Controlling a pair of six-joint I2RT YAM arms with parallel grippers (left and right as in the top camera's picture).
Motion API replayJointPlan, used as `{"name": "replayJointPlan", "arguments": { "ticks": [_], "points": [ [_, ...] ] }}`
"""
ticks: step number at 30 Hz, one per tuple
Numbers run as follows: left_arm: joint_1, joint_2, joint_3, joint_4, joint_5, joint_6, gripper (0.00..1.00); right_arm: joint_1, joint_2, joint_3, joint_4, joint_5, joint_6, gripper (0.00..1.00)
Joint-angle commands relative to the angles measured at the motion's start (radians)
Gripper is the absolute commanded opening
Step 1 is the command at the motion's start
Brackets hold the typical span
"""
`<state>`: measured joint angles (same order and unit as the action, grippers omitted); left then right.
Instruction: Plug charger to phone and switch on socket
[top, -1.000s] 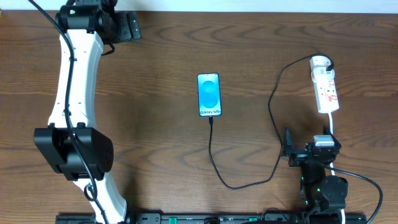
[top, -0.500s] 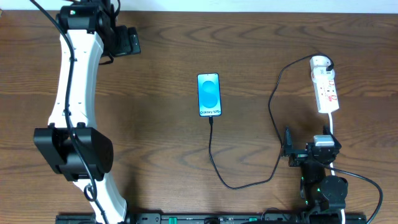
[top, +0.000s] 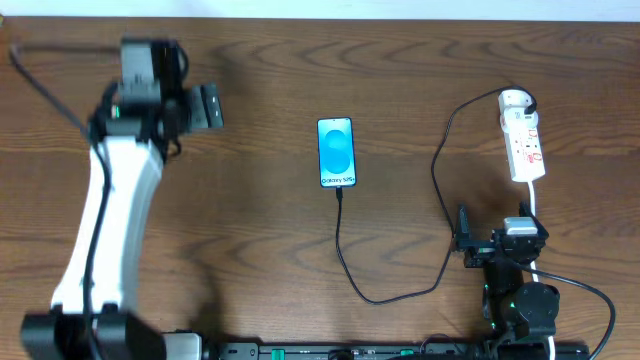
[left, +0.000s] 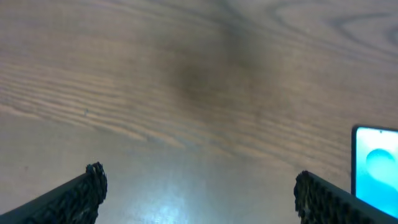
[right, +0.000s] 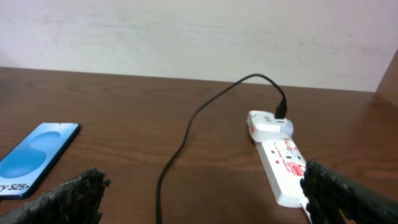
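The charger (top: 345, 262) looks seated at the phone (top: 336, 152) 6 o'clock edge; left gripper (left: 199, 183) and right gripper (right: 202, 186) gape wide, empty; next, left gripper draws back while right gripper stays still

Blue-teal phone (top: 336, 152) (white socket (top: 524, 140), seemingly red-marked)

Slim blue-screened smartphone (top: 336, 152) lies flat ahead-left of the open right claw (right: 202, 177). Thin black charger cable (top: 338, 240) meets its near end. White power strip (top: 524, 140) lies ahead-right.
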<state>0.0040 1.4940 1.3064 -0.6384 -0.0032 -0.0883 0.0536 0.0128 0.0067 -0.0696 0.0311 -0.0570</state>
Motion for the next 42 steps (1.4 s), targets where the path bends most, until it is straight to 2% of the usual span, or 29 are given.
{"name": "replayJointPlan", "arguments": {
  "ticks": [1,6,9,25,36,42],
  "points": [
    [0.002,-0.119,-0.2,0.14,-0.008,0.017,0.98,-0.008,-0.007,-0.001,-0.005,-0.007,-0.011,0.99],
    [0.002,-0.27,-0.434,0.378,-0.007,0.021,0.98,-0.008,-0.007,-0.001,-0.005,-0.007,-0.011,0.99],
    [0.002,-0.337,-0.534,0.476,0.024,0.069,0.98,-0.008,-0.007,-0.001,-0.005,-0.007,-0.011,0.99],
    [0.002,-0.559,-0.882,0.822,0.048,0.095,0.98,-0.008,-0.007,-0.001,-0.005,-0.007,-0.011,0.99],
    [0.002,-0.78,-1.044,0.884,0.047,0.114,0.98,-0.008,-0.007,-0.001,-0.005,-0.008,-0.011,0.99],
    [0.002,-0.959,-1.147,0.891,0.047,0.122,0.98,-0.008,-0.007,-0.001,-0.005,-0.007,-0.011,0.99]
  ]
}}
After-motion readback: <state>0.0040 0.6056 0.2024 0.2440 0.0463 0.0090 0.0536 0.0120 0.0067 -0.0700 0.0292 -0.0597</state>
